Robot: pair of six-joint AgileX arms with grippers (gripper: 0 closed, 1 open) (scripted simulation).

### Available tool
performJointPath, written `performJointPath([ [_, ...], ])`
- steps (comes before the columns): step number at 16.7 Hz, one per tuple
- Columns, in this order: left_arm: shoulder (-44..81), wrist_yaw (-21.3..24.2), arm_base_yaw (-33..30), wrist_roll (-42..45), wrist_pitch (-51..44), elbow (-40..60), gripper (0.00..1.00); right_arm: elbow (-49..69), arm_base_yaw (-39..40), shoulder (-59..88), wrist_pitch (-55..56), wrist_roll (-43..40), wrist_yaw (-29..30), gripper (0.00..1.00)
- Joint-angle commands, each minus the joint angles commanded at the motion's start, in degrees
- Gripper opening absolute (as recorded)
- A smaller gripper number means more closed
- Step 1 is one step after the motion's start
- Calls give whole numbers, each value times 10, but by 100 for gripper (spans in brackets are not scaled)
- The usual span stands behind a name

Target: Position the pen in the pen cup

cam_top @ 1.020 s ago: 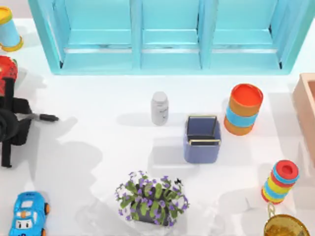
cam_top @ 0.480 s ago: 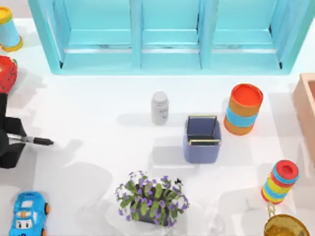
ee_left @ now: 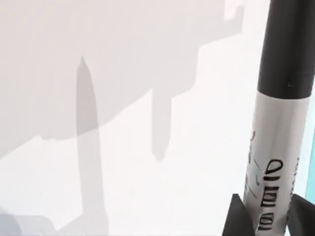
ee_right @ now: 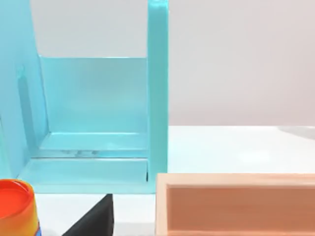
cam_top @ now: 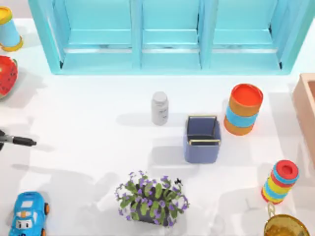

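The pen [cam_top: 19, 141] pokes in from the table's far left edge, lying level with its black cap pointing right. In the left wrist view the pen [ee_left: 279, 123] shows its black cap and printed silvery barrel, and my left gripper [ee_left: 268, 221] is shut on that barrel, a dark finger [ee_left: 235, 219] on either side. The pen cup [cam_top: 202, 139], a periwinkle square box with gold rim edges, stands right of the table's middle, far from the pen. A dark part of my right gripper [ee_right: 96, 221] shows beside the wooden box [ee_right: 236, 206].
A white bottle [cam_top: 159, 107] and an orange cylinder [cam_top: 243, 109] flank the cup. A potted plant [cam_top: 151, 196] stands in front of it. A cyan cabinet [cam_top: 167, 34] spans the back. A toy car [cam_top: 28, 214], a ring stack [cam_top: 280, 182] and a wooden box [cam_top: 306, 108] sit around.
My left arm has drawn back to the left and toward the front, almost leaving the top view. It carries the pen along. Everything else on the table is as before.
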Motion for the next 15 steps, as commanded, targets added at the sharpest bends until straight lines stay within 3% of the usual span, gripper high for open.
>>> performJointPath([
  [6,-143,5,20,10,-115,16,0,0,0,0,0,0,0,100],
  [15,-156,-1,20,15,-125,21,0,0,0,0,0,0,0,100],
])
